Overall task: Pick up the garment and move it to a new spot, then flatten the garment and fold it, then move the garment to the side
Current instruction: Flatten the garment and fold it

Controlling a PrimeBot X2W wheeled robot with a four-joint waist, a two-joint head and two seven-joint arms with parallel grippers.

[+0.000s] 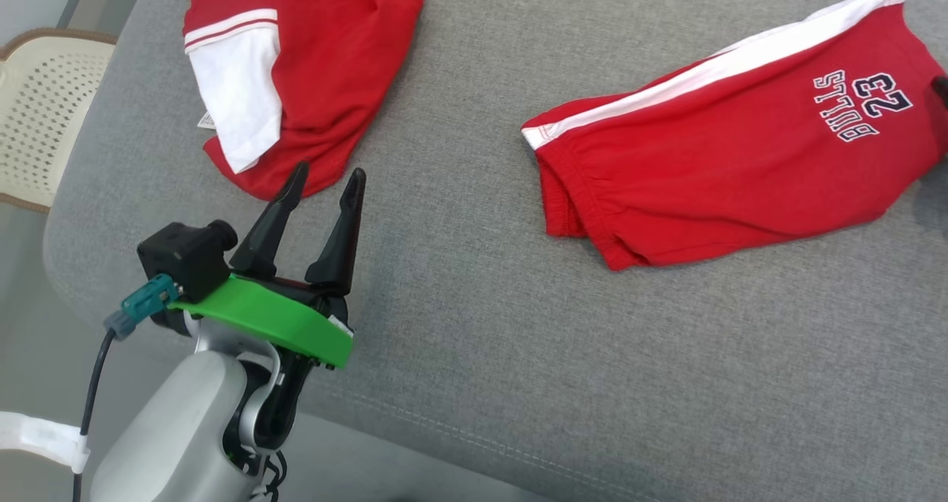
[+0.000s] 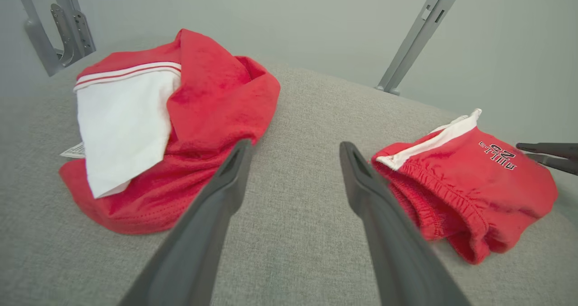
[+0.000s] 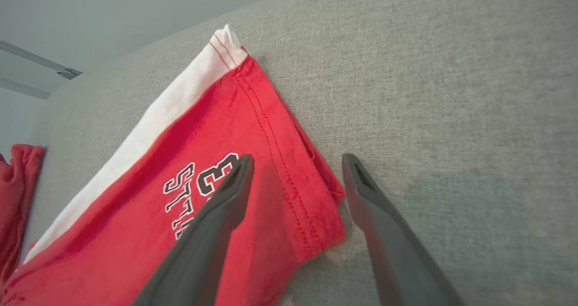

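Red shorts (image 1: 733, 154) with a white side stripe and a "BULLS 23" print lie folded on the grey cushion (image 1: 459, 280) at the right. My right gripper (image 3: 298, 159) stands open over their leg hem (image 3: 311, 206), one finger above the print and the other above bare cushion beside the hem. Its dark fingers (image 2: 546, 155) also reach in from the right in the left wrist view, and a fingertip (image 1: 940, 87) shows at the head view's right edge. My left gripper (image 1: 328, 172) is open and holds nothing, hovering between the shorts (image 2: 465, 188) and a second garment.
A crumpled red and white garment (image 1: 296, 65) lies at the cushion's far left, just beyond my left fingertips. A cream perforated chair (image 1: 44, 109) stands off the cushion's left edge. Grey metal frame legs (image 2: 420, 30) rise behind the cushion.
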